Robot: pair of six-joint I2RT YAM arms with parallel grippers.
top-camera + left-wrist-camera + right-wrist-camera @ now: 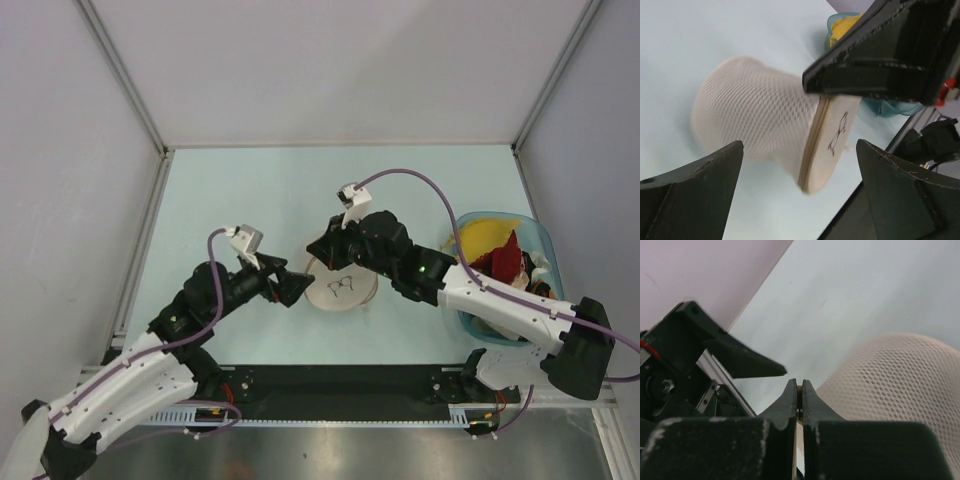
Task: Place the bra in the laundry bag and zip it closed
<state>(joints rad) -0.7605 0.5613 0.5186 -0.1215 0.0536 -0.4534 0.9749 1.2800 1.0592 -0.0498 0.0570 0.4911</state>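
Two risks: right gripper (797, 386) pinches only thin rim of laundry bag (750, 110), could slip; left gripper (292, 284) spread wide, bracing nothing, bag may drag.

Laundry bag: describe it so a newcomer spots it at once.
Above the pale blue table, look centre, between the left gripper and the right gripper. The laundry bag is the round cream mesh case, unlike the blue plastic tub of bright garments at right.

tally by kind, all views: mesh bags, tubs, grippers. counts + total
Round cream-white mesh laundry bag: 1
Translucent blue plastic tub: 1
Black two-finger grippers: 2 (left gripper, right gripper)
Total: 4
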